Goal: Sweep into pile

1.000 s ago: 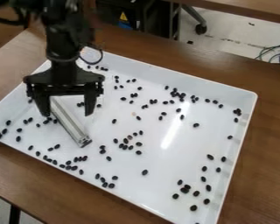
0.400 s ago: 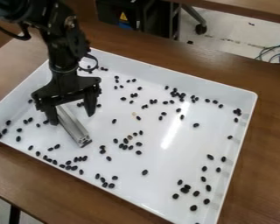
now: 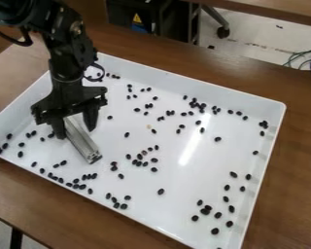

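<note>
Where pincer point(image 3: 75, 133) hangs, metal bar point(image 3: 83, 143) between fingers point(image 3: 91, 120).

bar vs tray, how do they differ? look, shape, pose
Color: the bar is silver-gray metal, the tray glossy white.
Shape: the bar is long and narrow with grooves along it; the tray is a broad, shallow rectangle with raised walls.
Pose: the bar lies inside the tray, slanted to its sides; the tray sits on the wooden table.
Shared: both have straight long sides.
</note>
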`<state>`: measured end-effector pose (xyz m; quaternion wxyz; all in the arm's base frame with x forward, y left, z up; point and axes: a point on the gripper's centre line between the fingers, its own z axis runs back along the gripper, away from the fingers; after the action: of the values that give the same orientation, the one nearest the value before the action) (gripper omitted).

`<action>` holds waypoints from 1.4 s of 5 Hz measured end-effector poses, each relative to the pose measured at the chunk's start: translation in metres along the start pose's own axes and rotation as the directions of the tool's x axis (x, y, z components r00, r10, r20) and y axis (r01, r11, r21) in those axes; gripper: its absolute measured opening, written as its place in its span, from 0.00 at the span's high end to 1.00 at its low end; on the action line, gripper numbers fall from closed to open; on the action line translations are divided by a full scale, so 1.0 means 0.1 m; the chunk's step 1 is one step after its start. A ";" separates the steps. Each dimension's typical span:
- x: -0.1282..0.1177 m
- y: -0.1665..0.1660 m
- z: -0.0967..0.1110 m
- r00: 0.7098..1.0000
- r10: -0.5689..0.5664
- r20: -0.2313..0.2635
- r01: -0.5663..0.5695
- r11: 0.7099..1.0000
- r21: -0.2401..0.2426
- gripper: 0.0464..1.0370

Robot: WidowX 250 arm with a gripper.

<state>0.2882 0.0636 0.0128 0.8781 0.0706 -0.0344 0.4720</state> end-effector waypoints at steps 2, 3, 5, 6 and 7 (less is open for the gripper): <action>0.00 0.00 -0.04 1.000 0.005 -0.007 -0.005 1.000 0.015 0.70; -0.02 -0.04 -0.06 1.000 -0.016 -0.015 0.016 1.000 -0.007 0.70; -0.26 -0.07 0.52 0.936 -0.348 0.058 0.348 0.937 0.020 0.70; -0.66 -0.33 0.70 0.823 -0.552 0.135 0.563 0.825 -0.056 0.70; -1.02 -0.60 0.78 0.688 -0.700 0.191 0.725 0.673 -0.144 0.70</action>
<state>0.2828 -0.0652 0.0714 0.9910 0.0144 -0.1060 0.0799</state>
